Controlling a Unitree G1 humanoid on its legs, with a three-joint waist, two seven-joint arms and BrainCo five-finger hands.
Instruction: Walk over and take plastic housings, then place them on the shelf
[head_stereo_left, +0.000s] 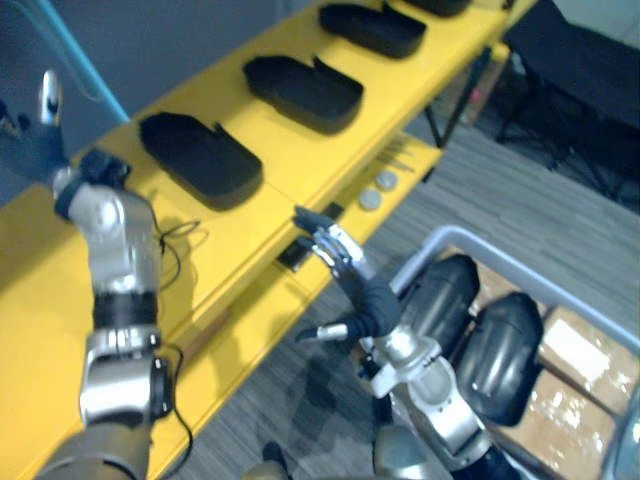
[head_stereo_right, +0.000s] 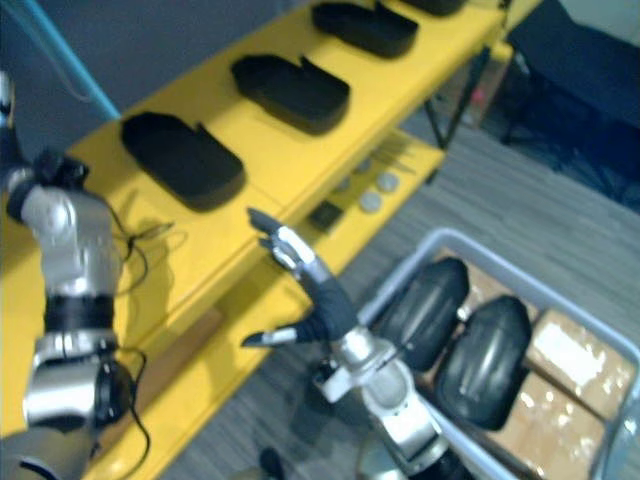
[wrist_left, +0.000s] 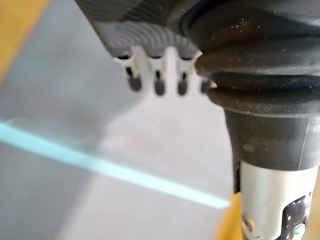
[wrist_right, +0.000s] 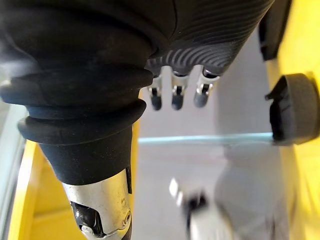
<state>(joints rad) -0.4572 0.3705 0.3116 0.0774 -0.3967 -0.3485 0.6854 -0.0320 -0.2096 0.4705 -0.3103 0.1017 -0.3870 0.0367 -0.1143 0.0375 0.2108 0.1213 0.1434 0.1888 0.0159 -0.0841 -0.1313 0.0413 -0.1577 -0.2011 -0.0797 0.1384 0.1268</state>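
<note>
Four black plastic housings (head_stereo_left: 200, 158) (head_stereo_left: 303, 92) (head_stereo_left: 372, 28) lie in a row on the top of the yellow shelf (head_stereo_left: 290, 165). Two more dark housings (head_stereo_left: 440, 300) (head_stereo_left: 500, 340) rest in a grey-rimmed cart (head_stereo_left: 520, 265) at the lower right. My right hand (head_stereo_left: 345, 265) hovers between the shelf's front edge and the cart, fingers straight and thumb spread, holding nothing. Raised at the far left above the shelf top, my left hand (head_stereo_left: 30, 140) is also open and empty. The right wrist view shows straight fingers (wrist_right: 175, 95) and two housings (wrist_right: 292, 107) on the yellow shelf.
A lower yellow shelf level carries two small round discs (head_stereo_left: 378, 190) and a small black square part (head_stereo_left: 292, 256). Cardboard (head_stereo_left: 565, 350) lines the cart's floor. A dark chair (head_stereo_left: 580, 70) stands on the grey floor at the upper right.
</note>
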